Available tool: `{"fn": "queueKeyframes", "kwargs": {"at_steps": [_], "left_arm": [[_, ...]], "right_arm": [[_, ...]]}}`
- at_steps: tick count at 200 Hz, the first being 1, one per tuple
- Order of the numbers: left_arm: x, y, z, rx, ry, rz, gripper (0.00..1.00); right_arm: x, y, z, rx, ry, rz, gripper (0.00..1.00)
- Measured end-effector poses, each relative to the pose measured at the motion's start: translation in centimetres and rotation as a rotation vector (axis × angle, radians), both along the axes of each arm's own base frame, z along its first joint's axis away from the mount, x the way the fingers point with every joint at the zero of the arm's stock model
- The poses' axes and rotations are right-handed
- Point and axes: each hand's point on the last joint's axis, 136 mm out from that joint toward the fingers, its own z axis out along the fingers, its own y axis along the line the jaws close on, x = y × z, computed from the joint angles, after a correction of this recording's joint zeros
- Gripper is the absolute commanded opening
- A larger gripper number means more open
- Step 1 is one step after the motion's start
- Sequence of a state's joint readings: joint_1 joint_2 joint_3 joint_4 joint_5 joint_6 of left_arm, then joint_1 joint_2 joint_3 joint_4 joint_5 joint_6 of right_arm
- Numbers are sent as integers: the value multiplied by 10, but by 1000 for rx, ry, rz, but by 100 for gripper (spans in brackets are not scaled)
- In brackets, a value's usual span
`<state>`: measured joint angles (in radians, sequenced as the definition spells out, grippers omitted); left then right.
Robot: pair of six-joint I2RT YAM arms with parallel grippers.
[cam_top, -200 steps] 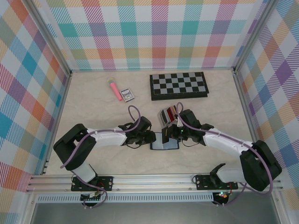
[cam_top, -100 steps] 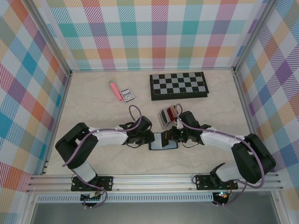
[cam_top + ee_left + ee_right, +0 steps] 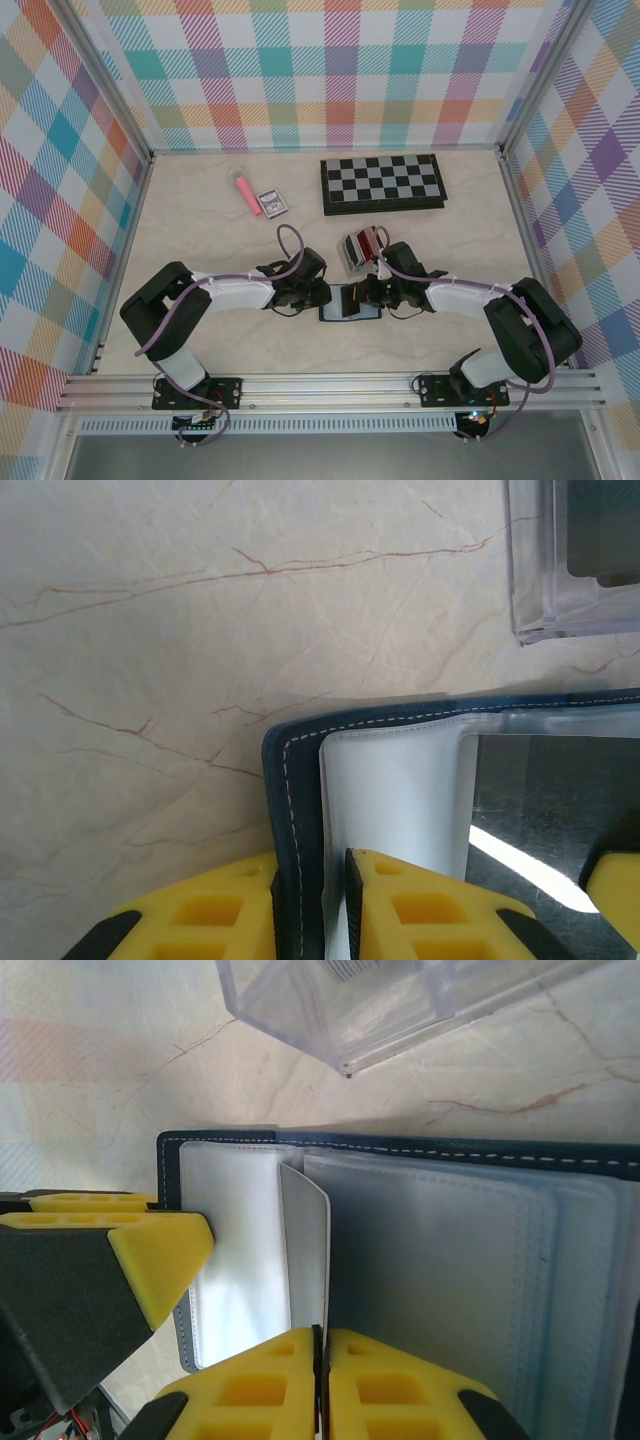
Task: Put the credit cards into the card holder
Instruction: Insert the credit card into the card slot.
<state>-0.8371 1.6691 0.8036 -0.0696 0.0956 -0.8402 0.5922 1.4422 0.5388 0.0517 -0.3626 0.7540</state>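
The card holder (image 3: pixel 350 310) lies open and flat on the tabletop (image 3: pixel 200 250), near its front edge, between the two arms, its pale inner pockets facing up (image 3: pixel 450 1260). The left end effector (image 3: pixel 308 880) is partly open astride the holder's navy stitched left edge (image 3: pixel 295 780), one yellow finger on each side of it. The right end effector (image 3: pixel 320 1345) is pinched tight on a thin pale sheet (image 3: pixel 305 1240) standing on edge over the pockets; whether it is a card or a pocket leaf I cannot tell. From above, both end effectors (image 3: pixel 325 294) (image 3: pixel 368 292) meet over the holder. Just behind it, the remaining credit cards (image 3: pixel 365 240), red and dark, stand in a clear stand (image 3: pixel 352 258). Farther back lie a chessboard (image 3: pixel 382 183), a small printed box (image 3: pixel 271 203) and a pink tube (image 3: pixel 245 193).
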Motion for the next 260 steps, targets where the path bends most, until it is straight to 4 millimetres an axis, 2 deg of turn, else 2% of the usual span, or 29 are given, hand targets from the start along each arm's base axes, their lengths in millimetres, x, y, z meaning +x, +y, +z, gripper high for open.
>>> {"fn": "queueKeyframes", "kwargs": {"at_steps": [36, 133, 188, 222, 260], "left_arm": [[0, 0, 0, 3, 3, 0, 25], [1, -2, 2, -3, 1, -2, 31], [1, -3, 2, -5, 3, -5, 29], [0, -2, 2, -3, 3, -7, 28], [0, -2, 2, -3, 3, -7, 28]], "right_arm": [[1, 5, 3, 32, 4, -1, 10], [-6, 22, -10, 8, 35, 25, 17], [-6, 7, -8, -97, 22, -3, 28], [-7, -2, -6, -143, 15, -7, 22], [-10, 1, -9, -136, 30, 18, 15]]}}
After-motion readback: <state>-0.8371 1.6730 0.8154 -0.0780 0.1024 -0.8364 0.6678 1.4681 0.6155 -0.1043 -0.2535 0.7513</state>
